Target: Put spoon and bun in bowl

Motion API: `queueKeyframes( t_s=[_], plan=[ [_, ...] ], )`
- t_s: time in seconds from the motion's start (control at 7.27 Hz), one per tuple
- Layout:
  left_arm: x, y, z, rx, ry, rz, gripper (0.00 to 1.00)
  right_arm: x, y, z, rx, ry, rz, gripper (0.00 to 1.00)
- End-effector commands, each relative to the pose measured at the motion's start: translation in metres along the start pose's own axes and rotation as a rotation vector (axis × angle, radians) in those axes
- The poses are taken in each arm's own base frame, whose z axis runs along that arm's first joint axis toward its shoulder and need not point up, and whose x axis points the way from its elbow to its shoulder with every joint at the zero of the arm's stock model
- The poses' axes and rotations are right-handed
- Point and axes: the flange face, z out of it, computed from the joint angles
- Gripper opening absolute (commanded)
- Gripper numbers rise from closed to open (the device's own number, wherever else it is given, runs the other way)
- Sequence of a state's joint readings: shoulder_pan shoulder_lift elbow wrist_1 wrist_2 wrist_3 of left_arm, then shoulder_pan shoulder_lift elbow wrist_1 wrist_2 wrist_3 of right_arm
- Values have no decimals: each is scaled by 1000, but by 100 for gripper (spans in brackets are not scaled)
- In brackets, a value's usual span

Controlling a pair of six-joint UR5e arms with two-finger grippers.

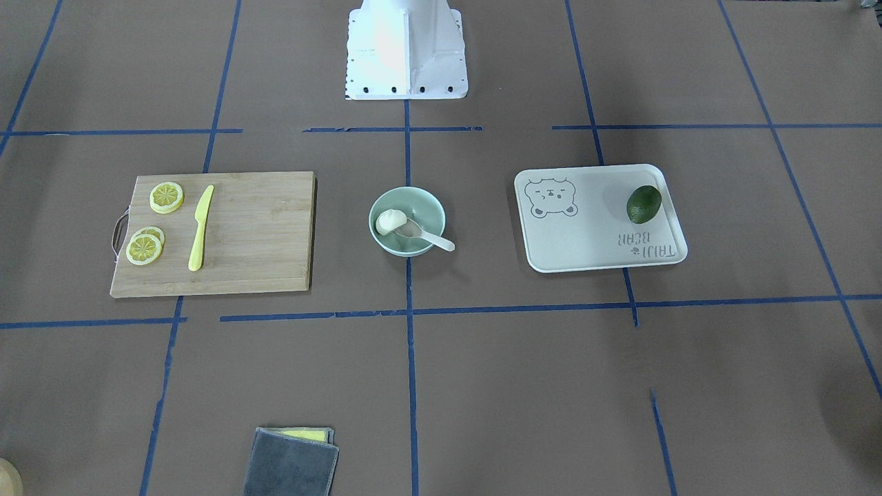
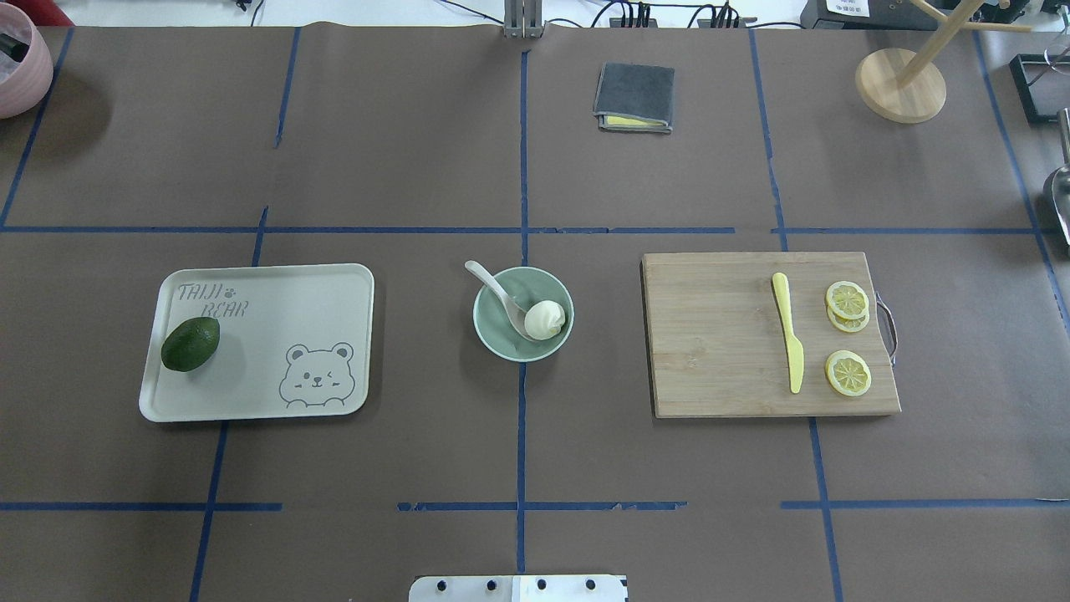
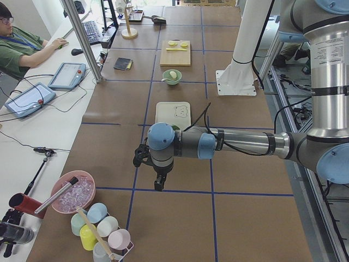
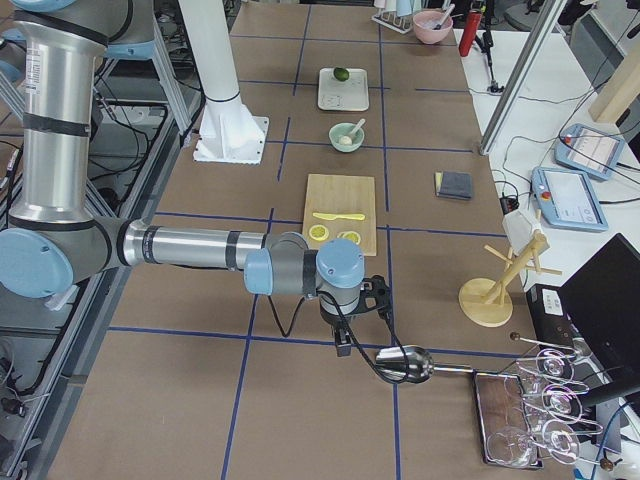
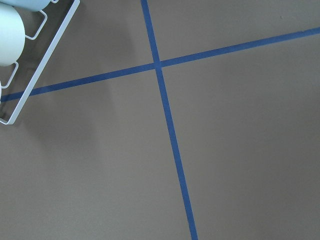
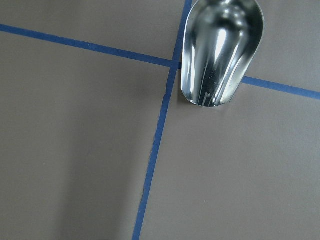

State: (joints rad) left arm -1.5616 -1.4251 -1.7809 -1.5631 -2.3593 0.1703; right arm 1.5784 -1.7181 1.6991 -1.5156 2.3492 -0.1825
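A table covered in brown paper and marked off with blue tape lines fills the overhead view. At its middle stands the bowl. The spoon lies in it with its scoop down inside and its handle sticking out over the rim at about 10 o'clock. The bun rests inside the bowl toward 3 o'clock, against the scoop end of the spoon. At 9 o'clock from the bowl, well apart, is a pale tray printed with a bear, and an avocado lies on the tray's far side from the bowl. At 3 o'clock is a wooden cutting board carrying a yellow knife and lemon slices. A folded grey cloth lies toward 1 o'clock. Both arms are far from the bowl, off at the table's ends. The left gripper hangs pointing down over bare paper near a tape line. The right gripper hangs just beside a shiny metal scoop. Neither wrist camera shows any fingers, so I cannot tell how far either set of jaws is parted, but neither set has anything between them.
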Motion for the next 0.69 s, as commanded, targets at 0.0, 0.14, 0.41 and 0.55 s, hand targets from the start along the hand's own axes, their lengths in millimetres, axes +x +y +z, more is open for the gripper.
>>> queueKeyframes(
  t_s=[0.0,0.14,0.41,0.55],
  plan=[
    [2,-1,-2,3,-1,3,100,0,0,0,1,-1,0,100],
    [2,-1,-2,4,-1,4,100,0,-1,-1,1,1,-2,100],
    [3,-2,-4,7,-1,8,100,-2,-2,-2,5,2,-6,100],
    [4,-3,-4,10,-2,10,100,0,-2,-1,3,3,-5,100]
  ],
)
